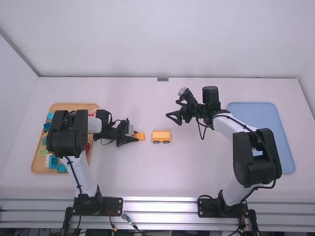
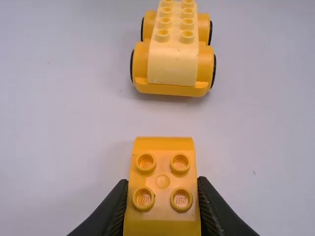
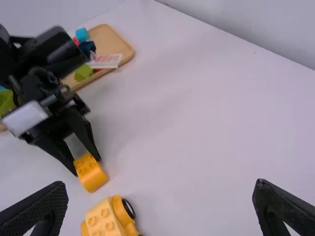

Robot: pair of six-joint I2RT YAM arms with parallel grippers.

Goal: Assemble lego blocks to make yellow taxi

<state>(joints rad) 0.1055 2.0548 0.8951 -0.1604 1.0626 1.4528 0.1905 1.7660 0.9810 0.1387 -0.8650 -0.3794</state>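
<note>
In the high view my left gripper (image 1: 134,138) is just left of the yellow wheeled car base (image 1: 161,136), with an orange-yellow block (image 1: 141,136) between its fingers. The left wrist view has my left gripper (image 2: 162,201) shut on that block (image 2: 162,182), four studs facing up; the car base (image 2: 173,64), topped by a paler studded brick (image 2: 173,44), stands a small gap away. Up and to the right of the car base, my right gripper (image 1: 173,111) is open and holds nothing. In the right wrist view, my right gripper (image 3: 160,196) has its fingers wide apart, with the car base (image 3: 106,216) low between them.
A wooden tray (image 1: 40,167) of assorted loose blocks lies at the left, partly under the left arm. On the right, a blue tray (image 1: 275,132) lies beside and partly beneath the right arm. The back wall (image 1: 162,44) rises behind the table (image 1: 162,182).
</note>
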